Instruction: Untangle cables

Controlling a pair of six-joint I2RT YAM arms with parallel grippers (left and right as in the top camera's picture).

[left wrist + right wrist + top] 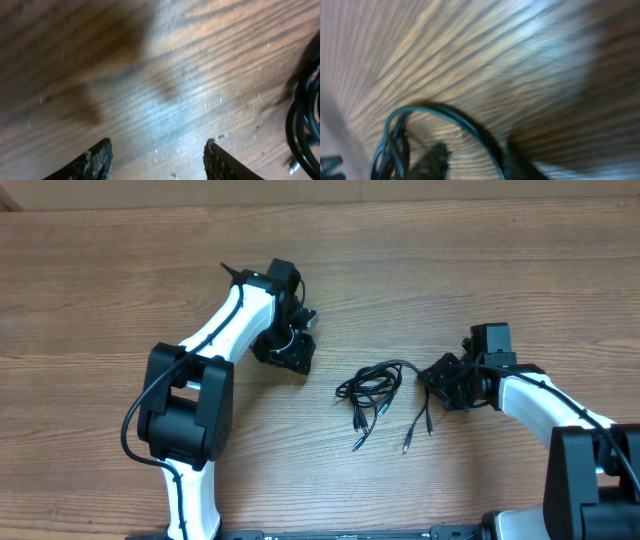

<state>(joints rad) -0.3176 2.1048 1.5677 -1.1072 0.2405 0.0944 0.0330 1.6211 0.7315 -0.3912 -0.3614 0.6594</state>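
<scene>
The cables lie as a loose black tangle on the wooden table between the two arms, with several plug ends trailing toward the front. My left gripper stands left of the tangle, apart from it. In the left wrist view that gripper is open over bare wood, and the cables curve along the right edge. My right gripper is at the tangle's right end. In the blurred right wrist view it is open, and a cable loop runs through the gap close to one finger.
The white and black arm links of the left arm and those of the right arm take up the front corners. Thick black arm wiring loops beside the left arm.
</scene>
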